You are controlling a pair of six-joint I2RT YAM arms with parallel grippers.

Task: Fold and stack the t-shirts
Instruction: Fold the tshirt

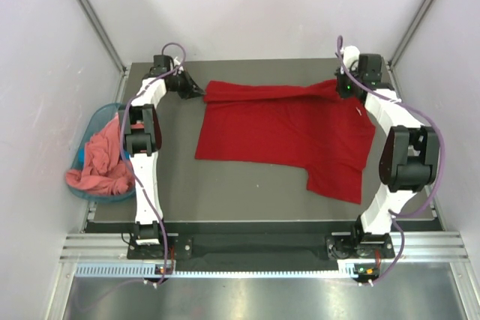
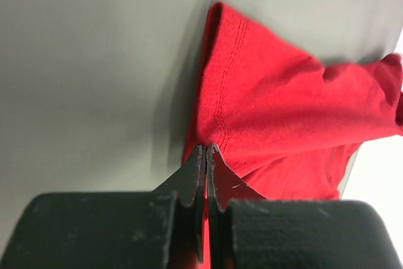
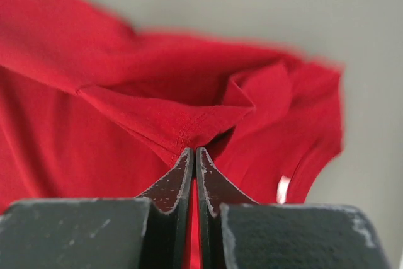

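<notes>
Across the far half of the desk (image 1: 225,194), spread mostly flat: deep red t-shirt (image 1: 289,136), far edge folded over. At the desk's far-left corner, left gripper (image 2: 206,150) pinched tight on a hemmed corner; at the far-right corner, right gripper (image 3: 194,151) likewise clamped on red cloth. Off the desk's left edge, salmon-pink t-shirt (image 1: 101,164) heaped in teal basket (image 1: 93,119).

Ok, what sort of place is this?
Likely a robot test cell: plain white walls with metal framing enclose a dark table, left arm and right arm bolted at its edge.
</notes>
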